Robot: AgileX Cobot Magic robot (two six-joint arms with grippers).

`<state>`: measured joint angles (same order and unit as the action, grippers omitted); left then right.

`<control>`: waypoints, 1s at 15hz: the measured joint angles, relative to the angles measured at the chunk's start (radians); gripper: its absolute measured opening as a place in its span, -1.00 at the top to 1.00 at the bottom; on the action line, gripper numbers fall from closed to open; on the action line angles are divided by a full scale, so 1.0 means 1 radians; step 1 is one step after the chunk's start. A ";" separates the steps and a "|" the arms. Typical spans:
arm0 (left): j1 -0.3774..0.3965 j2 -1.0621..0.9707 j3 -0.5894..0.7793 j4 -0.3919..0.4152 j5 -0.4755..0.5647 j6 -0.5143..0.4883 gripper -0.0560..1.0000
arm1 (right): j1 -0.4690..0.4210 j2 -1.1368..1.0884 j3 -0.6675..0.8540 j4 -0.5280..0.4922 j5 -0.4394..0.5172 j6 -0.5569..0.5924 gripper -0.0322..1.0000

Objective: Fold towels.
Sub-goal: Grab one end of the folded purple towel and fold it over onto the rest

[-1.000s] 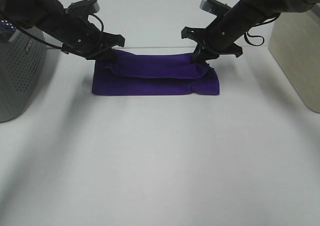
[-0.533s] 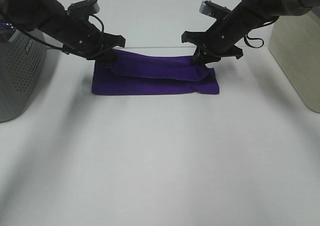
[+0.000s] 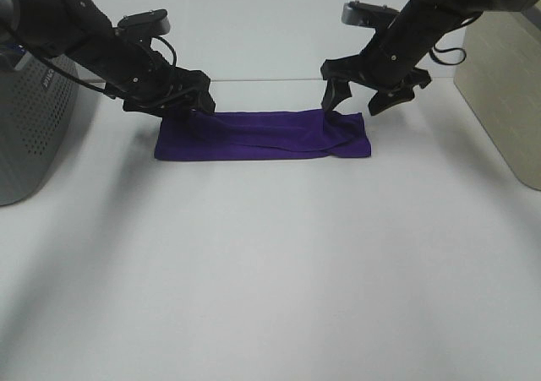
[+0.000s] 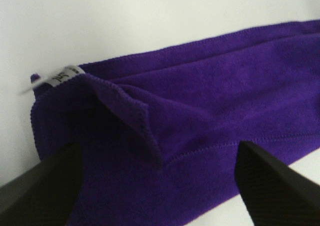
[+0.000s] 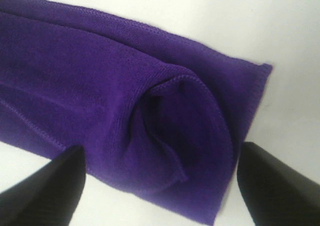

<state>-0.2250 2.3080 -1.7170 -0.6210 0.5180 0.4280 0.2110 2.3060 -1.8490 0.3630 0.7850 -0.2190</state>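
Observation:
The deep purple towel (image 3: 262,136) lies folded into a long strip on the white table (image 3: 270,271), at the far middle. Its white care tag (image 4: 62,75) shows at the left end in the left wrist view. My left gripper (image 3: 188,106) is open just above the towel's left end (image 4: 150,136), its fingers (image 4: 45,181) wide apart and holding nothing. My right gripper (image 3: 352,108) is open above the right end, where the top layer curls into a loose roll (image 5: 175,121). Its fingers (image 5: 280,181) straddle that end without gripping it.
A grey perforated box (image 3: 34,119) stands at the left edge of the table. A beige box (image 3: 507,85) stands at the right edge. The towel lies between them.
Both grippers have opened and let go of the towel's folded top layer. That layer has dropped flat onto the strip. The right gripper has shifted slightly.

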 joint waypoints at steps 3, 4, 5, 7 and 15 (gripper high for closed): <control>0.000 -0.004 -0.123 0.196 0.216 -0.116 -0.56 | 0.000 -0.087 -0.008 -0.046 0.164 0.000 -0.65; 0.000 -0.008 -0.190 0.323 0.340 -0.198 -0.56 | 0.000 -0.107 -0.008 -0.047 0.273 0.000 -0.65; 0.000 -0.008 -0.224 0.387 0.382 -0.237 -0.56 | 0.000 -0.108 -0.008 -0.047 0.327 0.000 -0.65; 0.015 -0.008 -0.264 0.421 0.435 -0.281 -0.56 | 0.000 -0.108 -0.008 -0.048 0.407 0.001 -0.65; 0.169 0.124 -0.281 0.053 0.519 -0.149 -0.56 | 0.000 -0.108 -0.008 -0.050 0.427 0.003 -0.65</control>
<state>-0.0560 2.4320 -1.9980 -0.5680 1.0370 0.2790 0.2110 2.1980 -1.8570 0.3130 1.2120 -0.2160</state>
